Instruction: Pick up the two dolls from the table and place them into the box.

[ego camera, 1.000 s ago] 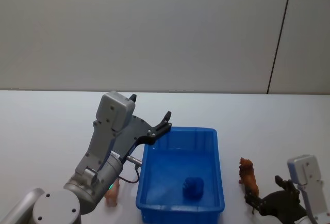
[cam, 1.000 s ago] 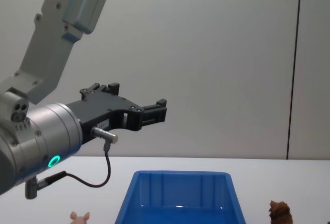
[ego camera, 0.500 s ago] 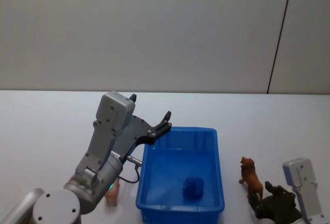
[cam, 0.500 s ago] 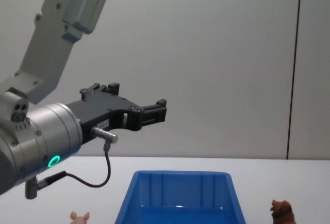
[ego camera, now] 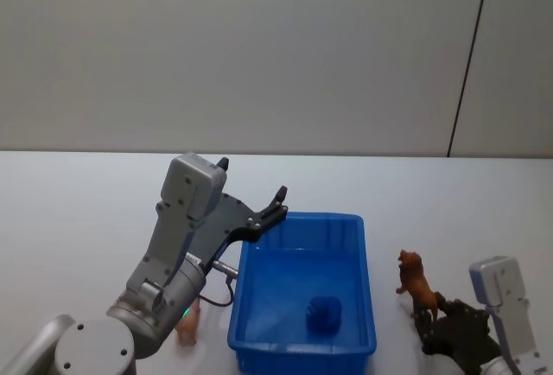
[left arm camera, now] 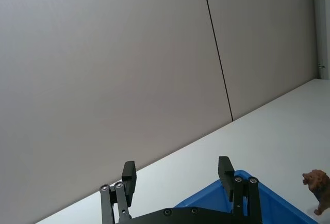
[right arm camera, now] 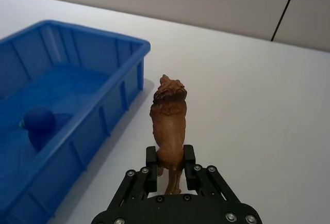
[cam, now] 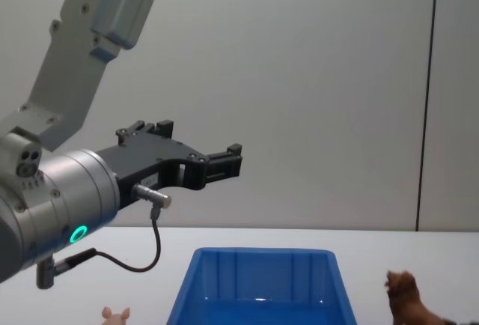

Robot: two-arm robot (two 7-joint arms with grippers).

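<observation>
1. Heads up: your right tool (right arm camera: pixel 170 158) is clamped on the brown doll (right arm camera: pixel 169 113), pinching its hind end. Compared with a second ago, the doll has come up and drifted toward the box (right arm camera: pixel 77 28). The chest view has it higher and further left than it was.
2. To me that means the first pick is basically done. The doll now hangs off the box's 3 o'clock side, clear of the rim. What's left for it is a short carry across the rim and a drop.
3. Your left tool (left arm camera: pixel 176 172) has its jaws spread wide with nothing between them. It's up in the air over the box's 10 o'clock corner and hasn't budged this whole second.
4. The pink doll (ego camera: pixel 187 325) stands on the bench (ego camera: pixel 86 202) at about the box's 8 o'clock, just beside the wall and half tucked behind the left arm. Nobody's touched it, so I'd say half the job is still waiting.
5. There's a small blue lump (ego camera: pixel 324 313) already in the box, toward the 6 o'clock end. I can't tell what it is.
6. The bench is flat, white and bare apart from this stuff. Behind it is a plain pale wall (ego camera: pixel 259 47) with one dark vertical seam (ego camera: pixel 467 55) up around 1 o'clock.
</observation>
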